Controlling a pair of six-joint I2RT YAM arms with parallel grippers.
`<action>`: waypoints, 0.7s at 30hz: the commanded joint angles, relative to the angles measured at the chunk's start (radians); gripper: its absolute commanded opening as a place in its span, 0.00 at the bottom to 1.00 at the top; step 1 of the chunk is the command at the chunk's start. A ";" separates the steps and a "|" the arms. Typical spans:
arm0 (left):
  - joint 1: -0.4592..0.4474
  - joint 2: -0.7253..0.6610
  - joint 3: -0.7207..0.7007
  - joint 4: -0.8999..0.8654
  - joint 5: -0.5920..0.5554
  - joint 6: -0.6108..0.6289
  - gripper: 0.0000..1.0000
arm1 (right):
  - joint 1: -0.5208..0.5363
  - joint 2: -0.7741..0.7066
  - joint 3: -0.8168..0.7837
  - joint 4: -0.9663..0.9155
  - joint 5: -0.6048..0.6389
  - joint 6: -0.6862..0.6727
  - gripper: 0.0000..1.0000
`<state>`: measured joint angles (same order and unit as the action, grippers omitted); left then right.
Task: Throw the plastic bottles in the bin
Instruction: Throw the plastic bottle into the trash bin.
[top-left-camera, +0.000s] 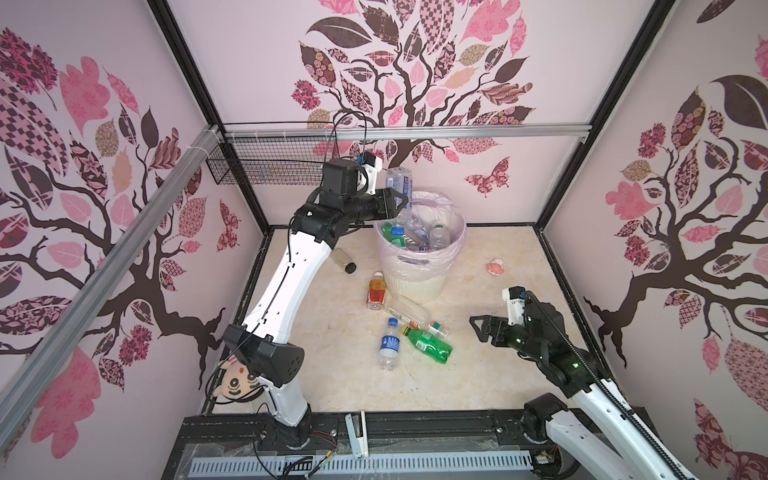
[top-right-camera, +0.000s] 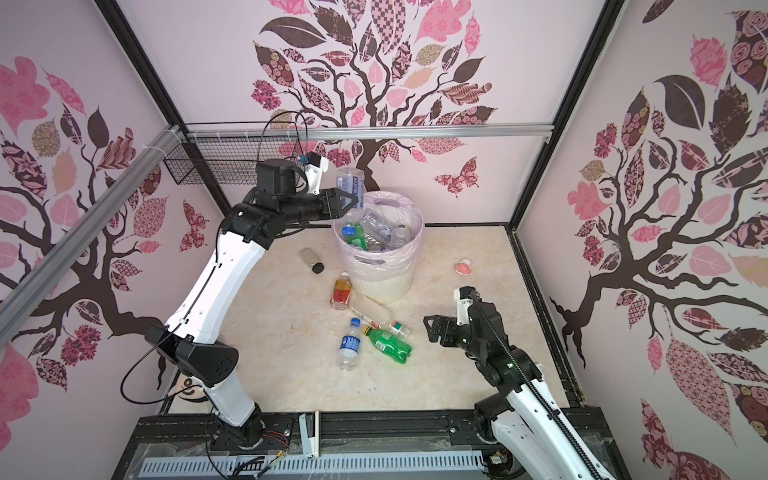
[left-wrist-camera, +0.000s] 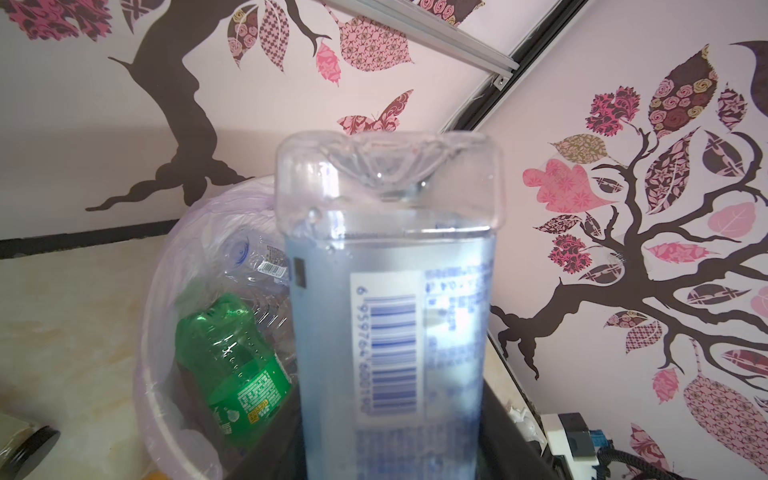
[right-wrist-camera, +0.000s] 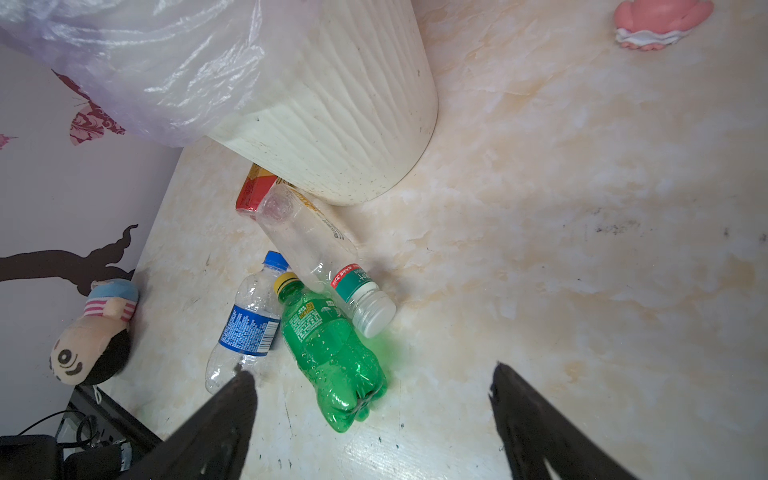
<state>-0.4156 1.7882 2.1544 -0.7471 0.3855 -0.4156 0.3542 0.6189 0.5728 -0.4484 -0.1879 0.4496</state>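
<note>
My left gripper (top-left-camera: 397, 203) is shut on a clear plastic bottle with a blue label (top-left-camera: 400, 183) (left-wrist-camera: 390, 291), held base-up over the left rim of the bin (top-left-camera: 415, 286) (top-right-camera: 386, 286). The white ribbed bin has a pale pink bag and holds several bottles, among them a green one (left-wrist-camera: 232, 365). On the floor in front of it lie an orange-red labelled bottle (top-left-camera: 376, 293), a clear white-capped one (top-left-camera: 409, 312), a blue-labelled one (top-left-camera: 389, 344) and a green one (top-left-camera: 428, 343) (right-wrist-camera: 332, 353). My right gripper (top-left-camera: 478, 329) (right-wrist-camera: 372, 374) hangs open just right of the green bottle.
A brownish jar with a black lid (top-left-camera: 345, 261) lies left of the bin. A pink toy (top-left-camera: 495, 267) sits to the bin's right. A plush doll (right-wrist-camera: 95, 332) lies by the left arm's base. A black wire basket (top-left-camera: 266, 164) hangs on the back wall.
</note>
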 joint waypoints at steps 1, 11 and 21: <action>-0.009 0.031 0.058 0.042 -0.005 -0.007 0.48 | 0.004 -0.015 0.024 -0.031 -0.010 0.006 0.91; -0.009 0.071 0.021 0.024 -0.081 0.030 0.52 | 0.002 -0.010 0.028 -0.029 -0.030 0.022 0.90; 0.002 0.077 0.012 0.017 -0.132 0.067 0.66 | 0.004 0.010 0.027 -0.021 -0.073 0.025 0.90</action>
<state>-0.4221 1.8526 2.1708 -0.7418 0.2710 -0.3679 0.3542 0.6296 0.5728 -0.4667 -0.2371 0.4717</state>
